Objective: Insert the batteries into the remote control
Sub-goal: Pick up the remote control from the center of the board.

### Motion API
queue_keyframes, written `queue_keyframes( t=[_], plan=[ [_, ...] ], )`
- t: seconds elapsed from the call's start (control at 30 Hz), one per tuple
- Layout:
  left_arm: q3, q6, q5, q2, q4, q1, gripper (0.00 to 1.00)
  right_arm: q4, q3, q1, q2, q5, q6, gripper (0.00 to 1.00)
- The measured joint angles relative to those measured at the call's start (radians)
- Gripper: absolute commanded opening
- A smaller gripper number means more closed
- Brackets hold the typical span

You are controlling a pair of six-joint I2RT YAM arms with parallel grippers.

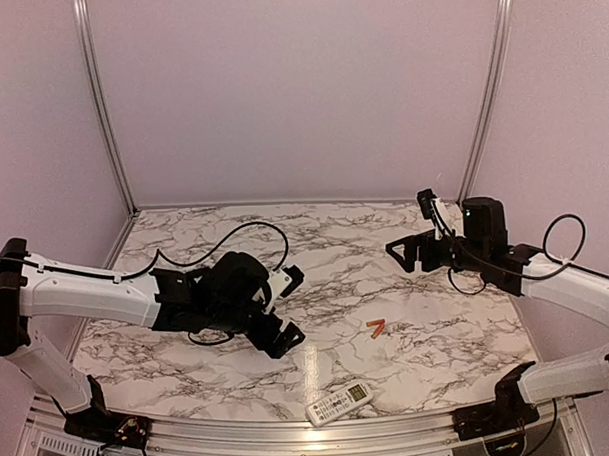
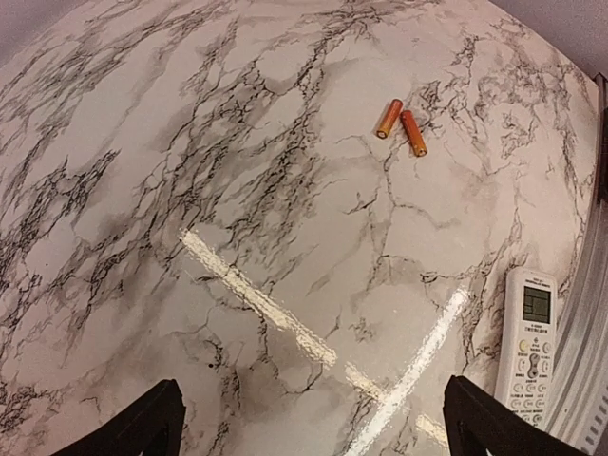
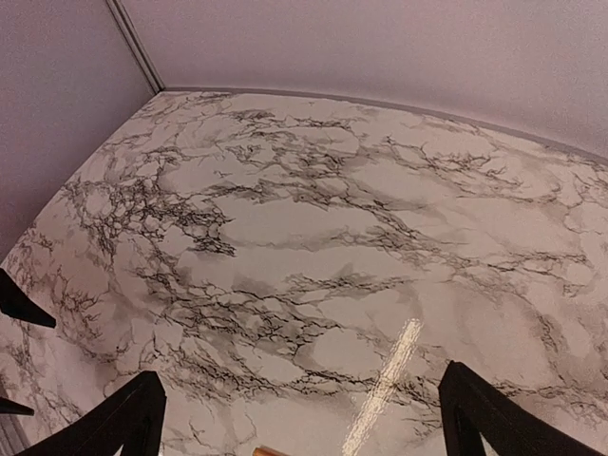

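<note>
Table: white marble pattern with dark grey veins [image 1: 190, 377], glossy, with bright streaks of reflected light across it.
Near edge: an aluminium rail [image 1: 241, 427] runs along the front of the table.
Room: plain pale lilac walls [image 1: 300, 88] on three sides, with two slanted aluminium posts [image 1: 105, 105] in the back corners.
Batteries: two orange cells [image 1: 376, 329] lie flat on the table right of centre. One end of each is close to the other's, so they form a narrow V. In the left wrist view they are at the top, well apart from both claws.
Remote control: white [image 1: 339, 403], lying button side up at the near edge just beside the rail, nearer than the batteries. Its greenish-grey screen is at the right-hand end. It lies at a slight angle to the rail.
Left arm: the white forearm reaches in from the left edge toward the middle of the table, with the wrist turned right and downward.
Left claw: spread wide [image 1: 290, 307] and gripping nothing. It hangs above the table left of the batteries, and bare marble shows between its black fingers.
Right arm: it comes in from the right edge, held higher, with the wrist aimed leftward over the far right part of the table.
Right claw: spread wide [image 1: 410, 227] and empty, above the table and well apart from the batteries and the remote control.
</note>
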Motion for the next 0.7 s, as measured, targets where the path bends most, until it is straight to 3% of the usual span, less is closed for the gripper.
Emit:
queue_keyframes(
  t=[0.33,0.7],
  plan=[
    [0.124,0.120,-0.056,0.192,-0.059,-0.240,0.98,-0.011,0.000,0.000,0.009,0.069,0.085,0.99],
    [0.199,0.209,-0.055,0.315,-0.093,-0.365,0.90,-0.024,-0.005,0.000,0.010,0.173,0.146,0.99]
  ],
)
